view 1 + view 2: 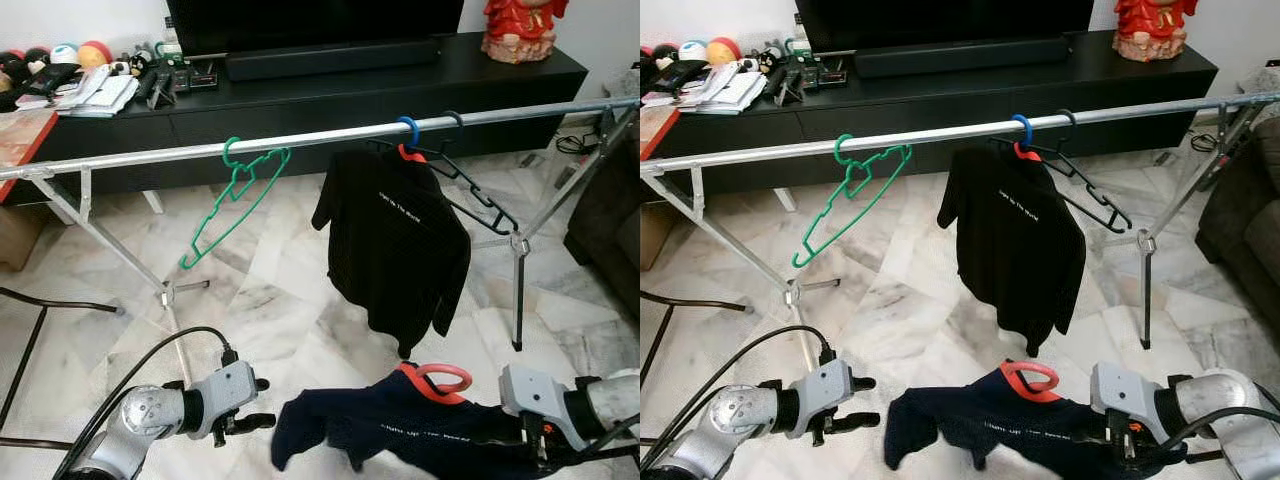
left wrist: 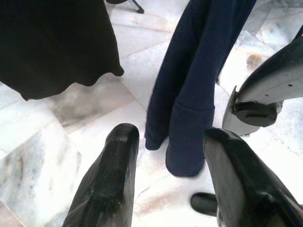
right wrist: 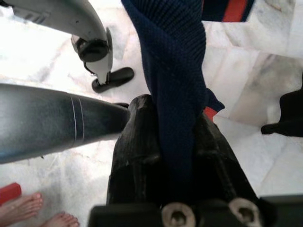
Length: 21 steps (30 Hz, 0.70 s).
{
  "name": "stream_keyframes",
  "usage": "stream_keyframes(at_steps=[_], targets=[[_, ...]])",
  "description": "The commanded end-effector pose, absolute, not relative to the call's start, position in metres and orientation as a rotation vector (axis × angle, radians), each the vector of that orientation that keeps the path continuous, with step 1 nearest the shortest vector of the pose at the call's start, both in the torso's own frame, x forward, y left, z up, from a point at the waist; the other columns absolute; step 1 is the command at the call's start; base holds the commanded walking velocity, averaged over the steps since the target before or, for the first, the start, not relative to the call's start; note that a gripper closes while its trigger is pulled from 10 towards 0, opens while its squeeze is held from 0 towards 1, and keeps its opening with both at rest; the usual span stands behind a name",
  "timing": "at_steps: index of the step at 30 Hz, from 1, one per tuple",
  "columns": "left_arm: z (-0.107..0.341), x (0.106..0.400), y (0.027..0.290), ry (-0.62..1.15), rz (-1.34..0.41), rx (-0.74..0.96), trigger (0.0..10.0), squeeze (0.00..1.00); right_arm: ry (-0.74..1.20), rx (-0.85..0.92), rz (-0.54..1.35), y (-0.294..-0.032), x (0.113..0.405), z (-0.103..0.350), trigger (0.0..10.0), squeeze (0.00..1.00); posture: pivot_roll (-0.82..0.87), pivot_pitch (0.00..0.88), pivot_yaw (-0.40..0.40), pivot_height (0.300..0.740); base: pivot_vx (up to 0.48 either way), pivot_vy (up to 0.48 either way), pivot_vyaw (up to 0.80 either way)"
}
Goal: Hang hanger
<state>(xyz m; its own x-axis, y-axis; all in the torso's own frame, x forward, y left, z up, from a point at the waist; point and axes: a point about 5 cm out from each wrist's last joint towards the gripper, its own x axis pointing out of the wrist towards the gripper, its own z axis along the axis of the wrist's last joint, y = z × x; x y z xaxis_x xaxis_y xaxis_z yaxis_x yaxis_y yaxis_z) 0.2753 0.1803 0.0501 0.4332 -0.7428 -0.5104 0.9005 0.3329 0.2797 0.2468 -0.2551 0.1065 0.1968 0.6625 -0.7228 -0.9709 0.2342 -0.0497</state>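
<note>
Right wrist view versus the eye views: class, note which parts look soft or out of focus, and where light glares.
Right wrist view: the navy shirt and the right gripper are soft at close range; marble floor washed out. Left eye view: rail and black shirt sharp, lighting even.

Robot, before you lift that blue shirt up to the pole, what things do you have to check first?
1. Right gripper has the navy shirt pinched between its fingers: ok.
2. Orange hanger is inside the shirt's collar, hook sticking out: ok.
3. Left gripper is open with nothing in it, beside the shirt's sleeve: ok.
4. Free stretch on the rail between the green hanger and the black shirt: ok.
5. Hook turned the right way to catch the rail: cannot tell.
6. Someone's bare toes on the floor close to the right arm: not ok, mind them.
</note>
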Motion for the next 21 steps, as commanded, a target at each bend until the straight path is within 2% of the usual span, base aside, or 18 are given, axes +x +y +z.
stream_keyframes(at_steps=[1, 17, 18, 19, 21], targets=[[0.038, 0.267, 0.179, 0.362, -1.131, 0.567, 10.0, 0.00, 0.626, -0.576, 1.293, -0.249, 0.242, 0.111, 10.0, 0.00, -0.08, 0.202, 0.051, 0.740, 0.000, 0.000, 0.00], [0.022, 0.265, 0.163, 0.398, -1.123, 0.524, 10.0, 0.00, 0.585, -0.564, 1.326, -0.235, 0.243, 0.120, 10.0, 0.00, -0.08, 0.205, 0.055, 0.740, 0.000, 0.000, 0.00], [0.019, 0.263, 0.162, 0.409, -1.126, 0.532, 2.7, 0.00, 0.577, -0.563, 1.321, -0.233, 0.244, 0.120, 10.0, 0.00, -0.08, 0.205, 0.055, 0.740, 0.000, 0.000, 0.00], [0.018, 0.262, 0.162, 0.411, -1.130, 0.530, 0.0, 0.00, 0.574, -0.562, 1.320, -0.232, 0.244, 0.120, 10.0, 0.00, -0.08, 0.205, 0.055, 0.740, 0.000, 0.000, 0.00], [0.017, 0.261, 0.161, 0.410, -1.134, 0.526, 0.0, 0.00, 0.573, -0.561, 1.320, -0.232, 0.244, 0.120, 10.0, 0.00, -0.08, 0.205, 0.055, 0.740, 0.000, 0.000, 0.00]])
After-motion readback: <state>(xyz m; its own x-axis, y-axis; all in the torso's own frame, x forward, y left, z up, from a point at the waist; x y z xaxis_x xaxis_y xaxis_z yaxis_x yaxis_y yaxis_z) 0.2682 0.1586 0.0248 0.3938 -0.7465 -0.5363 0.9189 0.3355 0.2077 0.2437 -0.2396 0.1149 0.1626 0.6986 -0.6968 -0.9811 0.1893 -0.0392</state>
